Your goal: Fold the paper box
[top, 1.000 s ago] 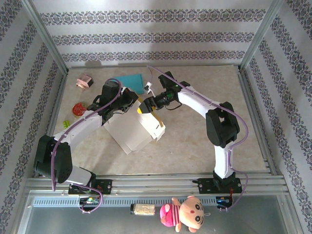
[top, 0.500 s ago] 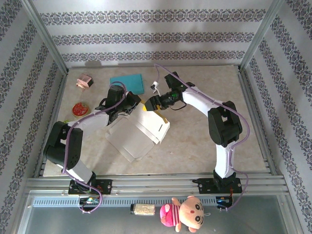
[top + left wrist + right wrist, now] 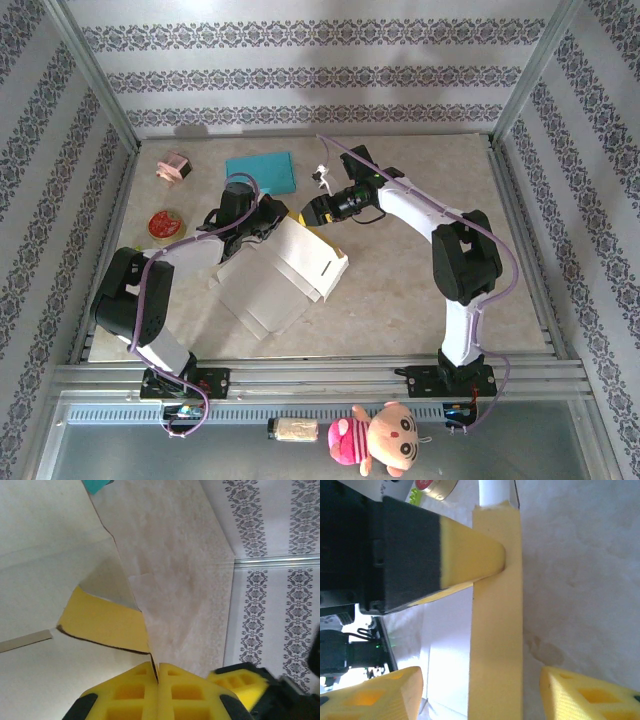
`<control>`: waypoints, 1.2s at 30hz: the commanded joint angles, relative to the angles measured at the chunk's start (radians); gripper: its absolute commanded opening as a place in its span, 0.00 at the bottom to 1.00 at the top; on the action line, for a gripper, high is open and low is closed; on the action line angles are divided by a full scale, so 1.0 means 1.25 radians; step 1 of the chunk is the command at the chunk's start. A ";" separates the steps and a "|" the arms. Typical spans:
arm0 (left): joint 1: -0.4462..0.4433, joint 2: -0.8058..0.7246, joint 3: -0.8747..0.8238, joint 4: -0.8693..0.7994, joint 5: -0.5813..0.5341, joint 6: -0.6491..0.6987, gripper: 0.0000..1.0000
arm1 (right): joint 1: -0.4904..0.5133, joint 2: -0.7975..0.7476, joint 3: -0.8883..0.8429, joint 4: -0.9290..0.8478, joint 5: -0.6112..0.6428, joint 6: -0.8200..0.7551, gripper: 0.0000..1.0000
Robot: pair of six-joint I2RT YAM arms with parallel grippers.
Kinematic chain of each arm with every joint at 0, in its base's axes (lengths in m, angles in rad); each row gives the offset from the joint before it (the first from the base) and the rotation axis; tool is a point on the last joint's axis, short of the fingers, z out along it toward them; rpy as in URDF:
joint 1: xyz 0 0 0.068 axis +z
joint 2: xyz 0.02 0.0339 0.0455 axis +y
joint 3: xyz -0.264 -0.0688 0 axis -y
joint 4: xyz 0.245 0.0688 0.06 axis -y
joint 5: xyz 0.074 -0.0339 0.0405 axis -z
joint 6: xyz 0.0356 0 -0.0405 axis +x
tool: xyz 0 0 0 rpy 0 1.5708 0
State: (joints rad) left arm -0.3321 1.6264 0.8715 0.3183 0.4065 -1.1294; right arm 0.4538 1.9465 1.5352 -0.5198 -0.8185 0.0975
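The paper box (image 3: pixel 285 275), yellow outside and white inside, lies partly folded in the middle of the table. My left gripper (image 3: pixel 270 216) is shut on the edge of a box flap (image 3: pixel 105 622); its yellow fingers (image 3: pixel 130 692) pinch the thin card between them. My right gripper (image 3: pixel 308 212) sits at the box's far corner, open, its fingertips (image 3: pixel 382 692) standing on either side of the yellow flap (image 3: pixel 497 630) without touching it. The left gripper's finger (image 3: pixel 470 560) shows pressing on that same flap.
A teal sheet (image 3: pixel 262 170) lies behind the box. A pink object (image 3: pixel 173 166), a red round item (image 3: pixel 164 223) and a small green piece (image 3: pixel 135 253) sit at the left. Patterned walls enclose the table. A plush doll (image 3: pixel 385 440) lies beyond the front rail.
The right gripper's jaws have narrowed around the flap and it has drawn slightly right. The left gripper has moved down, and the box has shifted a little to the right.
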 commanded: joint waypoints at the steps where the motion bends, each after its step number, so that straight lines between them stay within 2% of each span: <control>1: 0.005 0.019 -0.018 0.094 0.007 0.030 0.00 | -0.008 -0.027 -0.001 -0.012 0.019 -0.029 0.64; 4: 0.005 0.026 -0.032 0.150 0.029 0.019 0.00 | -0.018 0.006 0.008 -0.008 -0.035 0.002 0.64; 9: 0.005 0.024 -0.057 0.224 0.049 -0.004 0.00 | -0.012 0.040 0.020 -0.005 -0.060 0.007 0.60; 12: 0.004 0.021 -0.065 0.241 0.051 -0.011 0.00 | -0.011 0.051 0.018 -0.005 -0.074 0.007 0.55; 17: 0.004 0.013 -0.072 0.253 0.046 -0.016 0.00 | -0.001 0.058 -0.005 0.005 -0.082 0.008 0.53; 25: 0.004 0.001 -0.071 0.255 0.039 -0.016 0.00 | 0.006 0.072 -0.005 0.015 -0.078 0.016 0.37; 26: 0.005 -0.001 -0.071 0.249 0.034 -0.011 0.03 | 0.006 0.071 -0.002 0.016 -0.073 0.016 0.37; 30: 0.005 -0.024 -0.073 0.210 0.014 0.029 0.27 | 0.007 0.059 0.001 0.014 -0.052 0.010 0.32; 33: 0.006 -0.068 -0.077 0.157 -0.019 0.076 0.41 | 0.006 0.048 -0.001 0.010 -0.020 0.005 0.30; 36: 0.005 -0.145 -0.085 0.088 -0.082 0.147 0.50 | 0.006 0.032 -0.006 0.011 0.001 0.001 0.29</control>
State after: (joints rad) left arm -0.3321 1.5436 0.7757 0.5011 0.3859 -1.0603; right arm 0.4541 2.0190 1.5318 -0.5068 -0.8524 0.1173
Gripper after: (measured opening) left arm 0.485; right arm 0.294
